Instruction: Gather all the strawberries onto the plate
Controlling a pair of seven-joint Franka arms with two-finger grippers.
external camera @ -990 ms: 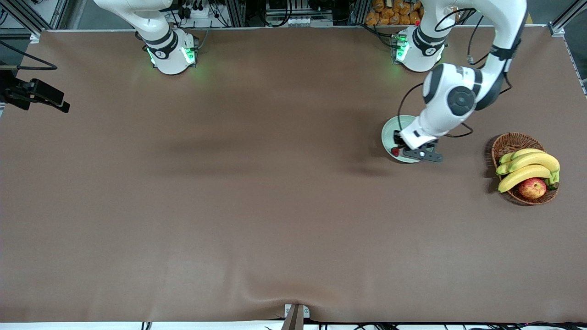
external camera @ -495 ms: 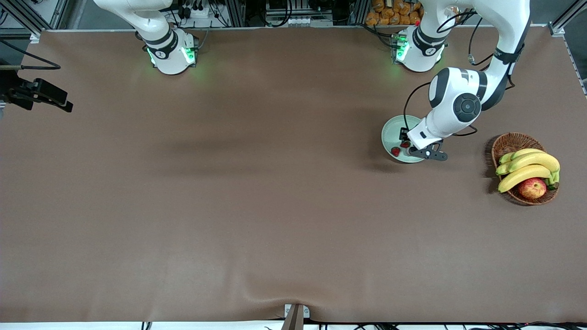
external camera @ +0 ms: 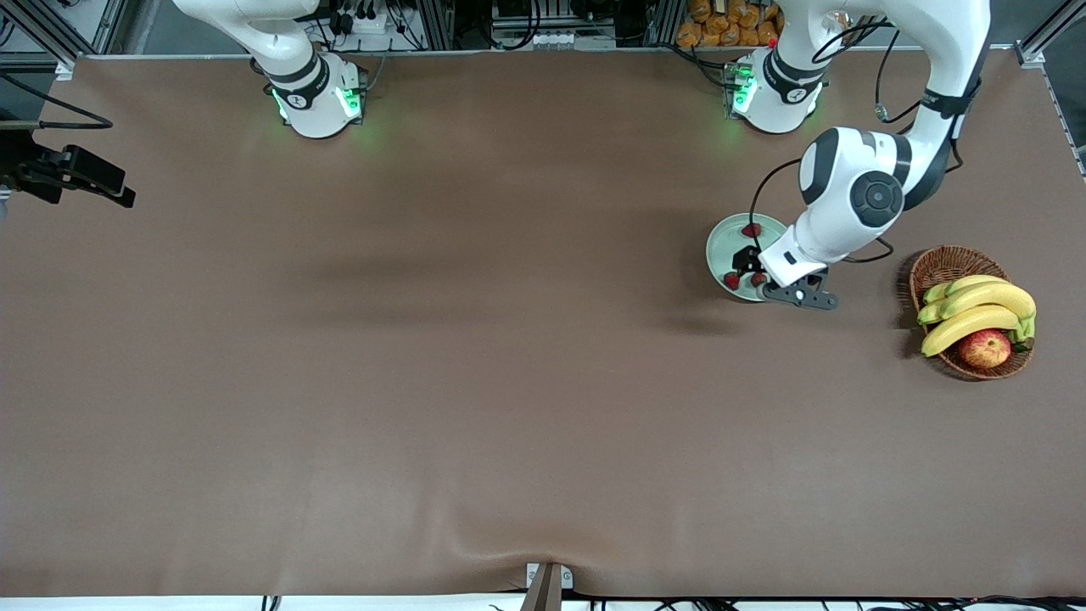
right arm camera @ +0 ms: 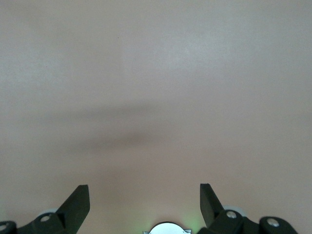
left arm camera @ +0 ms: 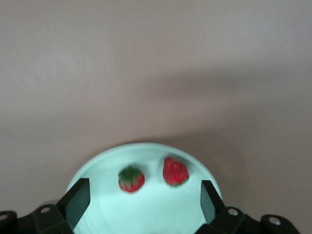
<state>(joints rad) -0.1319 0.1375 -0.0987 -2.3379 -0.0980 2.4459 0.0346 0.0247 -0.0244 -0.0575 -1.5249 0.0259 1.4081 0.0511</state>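
Observation:
The pale mint-green plate (external camera: 724,244) lies on the brown table near the left arm's base. Three strawberries lie in it: one (external camera: 752,229) by the rim farthest from the front camera, and two (external camera: 731,280) (external camera: 758,277) by the nearest rim. My left gripper (external camera: 749,261) hovers open and empty low over the plate. In the left wrist view the plate (left arm camera: 102,214) and two strawberries (left arm camera: 131,179) (left arm camera: 175,171) show between the spread fingers of the left gripper (left arm camera: 143,202). My right gripper (right arm camera: 144,202) is open and empty over bare table; it shows at the left edge of the front view.
A brown wicker basket (external camera: 943,265) with bananas (external camera: 976,310) and a red-yellow apple (external camera: 984,348) stands beside the plate, toward the left arm's end of the table. The right arm's base (external camera: 318,93) is at the table's back edge.
My left arm has moved a little toward the basket side and uncovered more of the plate. One strawberry showed before; now three show in the plate. The right arm waits.

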